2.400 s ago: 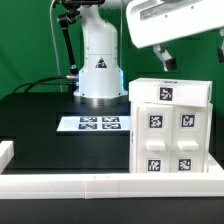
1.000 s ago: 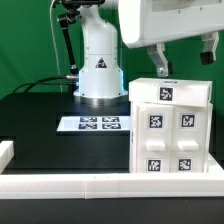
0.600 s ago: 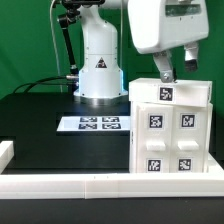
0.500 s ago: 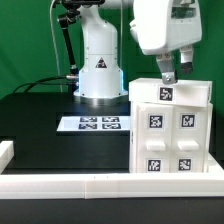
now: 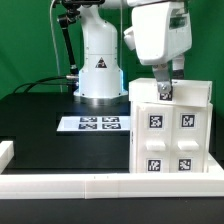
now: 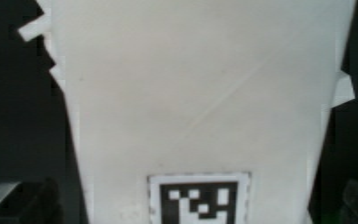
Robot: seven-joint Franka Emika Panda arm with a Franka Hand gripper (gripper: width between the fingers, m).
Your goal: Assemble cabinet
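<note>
The cabinet is a white box with several tagged drawer blocks on its front, standing at the exterior view's right on the black table. My gripper points down at the cabinet's top edge, and one finger covers the top tag. In the wrist view the white cabinet body fills the frame, with a tag between my dark fingers. The gripper is open; its fingers stand on either side of the cabinet with a narrow dark gap on each side.
The marker board lies flat on the table in front of the robot base. A long low white border rail runs along the front edge, with a raised end at the exterior view's left.
My gripper has come down and shifted toward the exterior view's left, turning as it went, from above the cabinet to its top edge. The cabinet has not moved.
</note>
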